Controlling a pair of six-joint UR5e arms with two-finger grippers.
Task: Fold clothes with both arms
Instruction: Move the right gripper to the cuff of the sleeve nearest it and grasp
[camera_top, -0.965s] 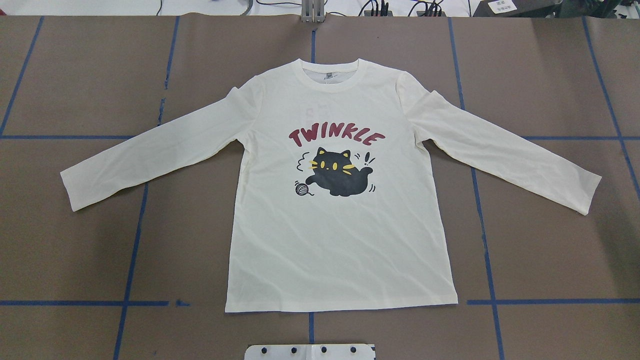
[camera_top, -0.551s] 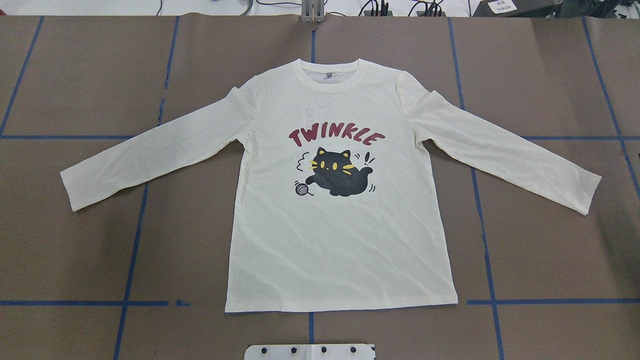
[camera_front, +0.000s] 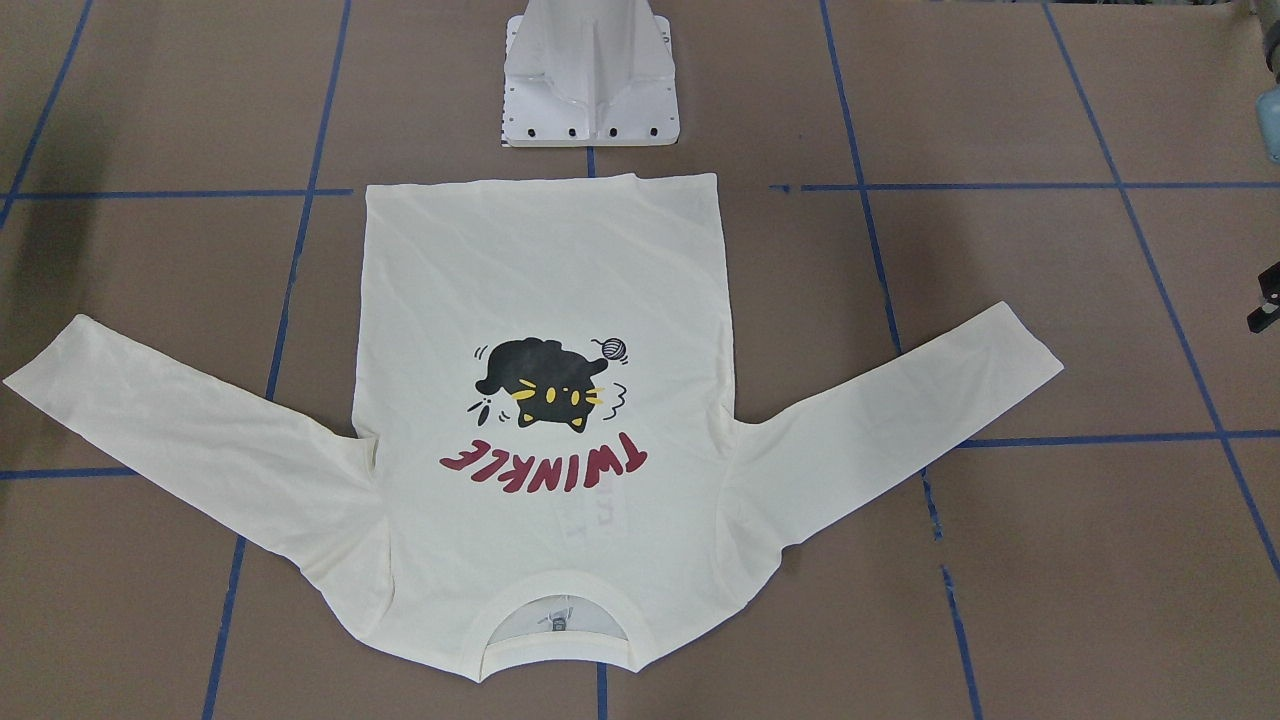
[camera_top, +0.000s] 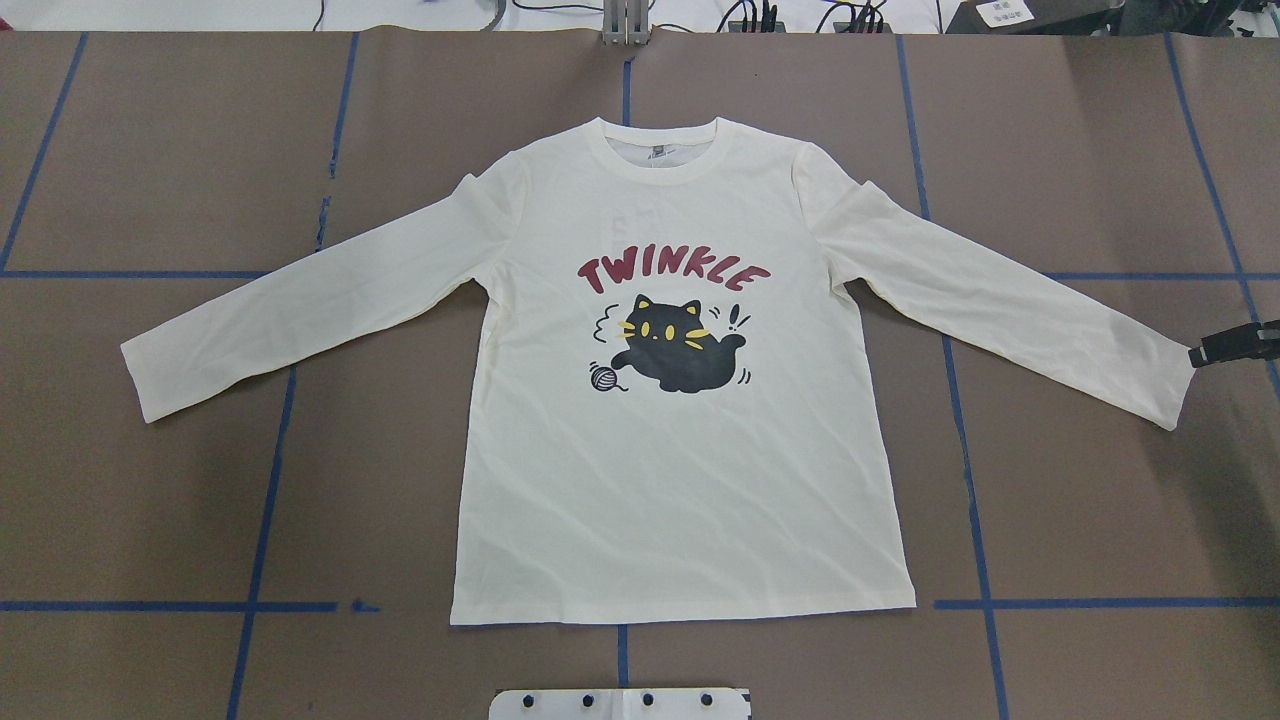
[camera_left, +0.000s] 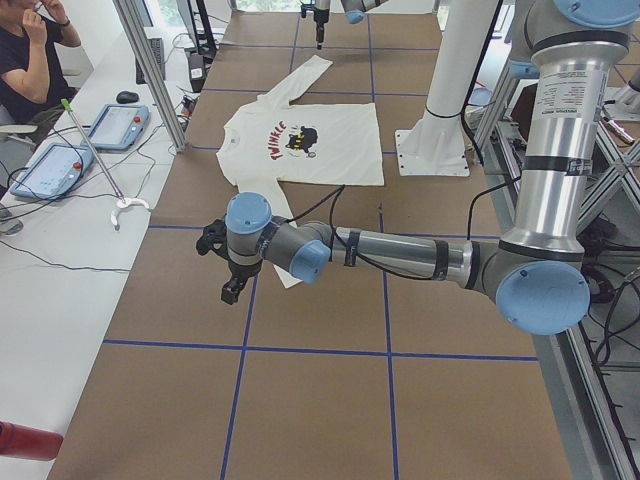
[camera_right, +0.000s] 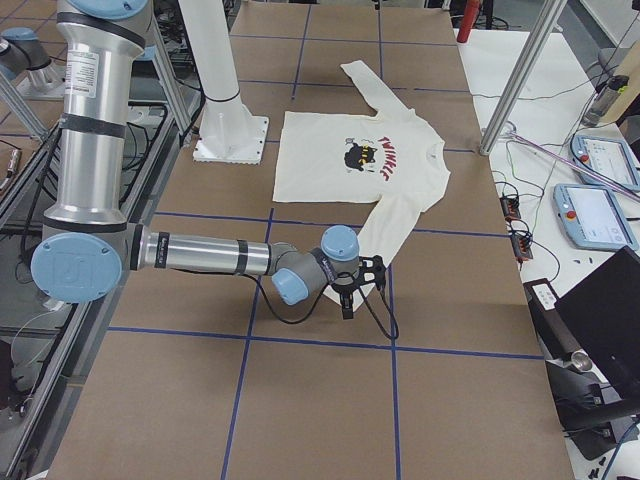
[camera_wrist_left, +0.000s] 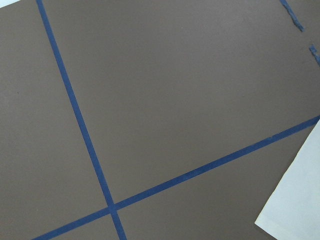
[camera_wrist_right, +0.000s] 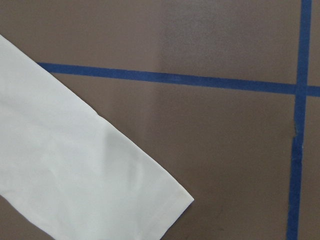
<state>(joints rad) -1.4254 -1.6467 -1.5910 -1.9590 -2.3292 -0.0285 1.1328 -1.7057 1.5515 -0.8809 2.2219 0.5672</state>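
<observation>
The left arm (camera_left: 400, 255) rises on its grey upright section, bends at a blue-capped elbow and runs out low and nearly level to a blue-capped wrist. From the wrist the left end effector (camera_left: 232, 288) hangs pointing down, black, with cables looped behind it. The right arm (camera_right: 200, 255) mirrors this pose: upright section, level forearm, wrist turned down, right end effector (camera_right: 347, 305) pointing down. Both end effectors show only small or at a frame's edge, so it cannot be told whether their jaws stand apart or closed.
</observation>
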